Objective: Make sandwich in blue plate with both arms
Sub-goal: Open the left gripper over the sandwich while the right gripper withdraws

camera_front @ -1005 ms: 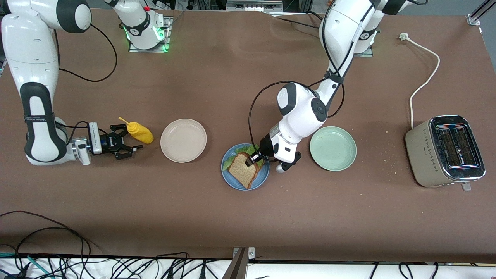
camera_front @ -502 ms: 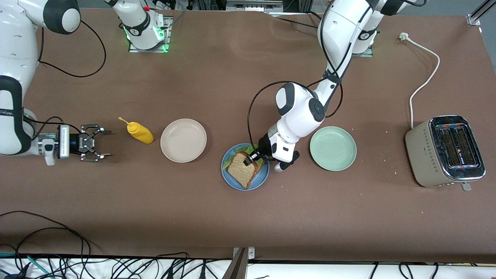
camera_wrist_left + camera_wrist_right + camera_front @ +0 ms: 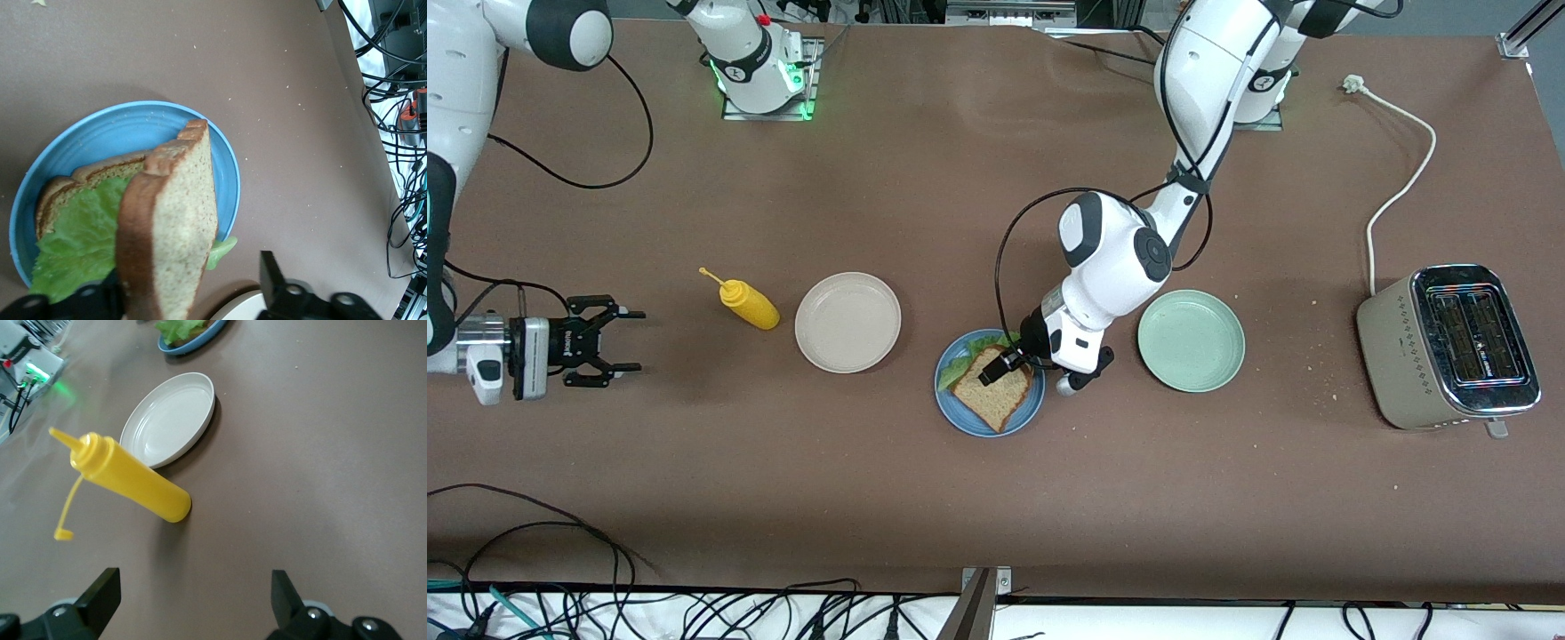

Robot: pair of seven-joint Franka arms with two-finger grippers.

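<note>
While our left gripper (image 3: 994, 372) hangs over the sandwich (image 3: 992, 396) on the blue plate (image 3: 953, 411), its fingers stand apart. Our right gripper (image 3: 624, 339) is moving away from the mustard bottle (image 3: 747, 302), fingers spread.

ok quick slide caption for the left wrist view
Left gripper open beside top bread slice leaning over lettuce on blue plate.

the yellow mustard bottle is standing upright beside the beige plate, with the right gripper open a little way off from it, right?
Yes. The yellow mustard bottle stands upright, as the right wrist view shows. The rest holds: it is beside the beige plate, and the right gripper is open a little way off from it.
</note>
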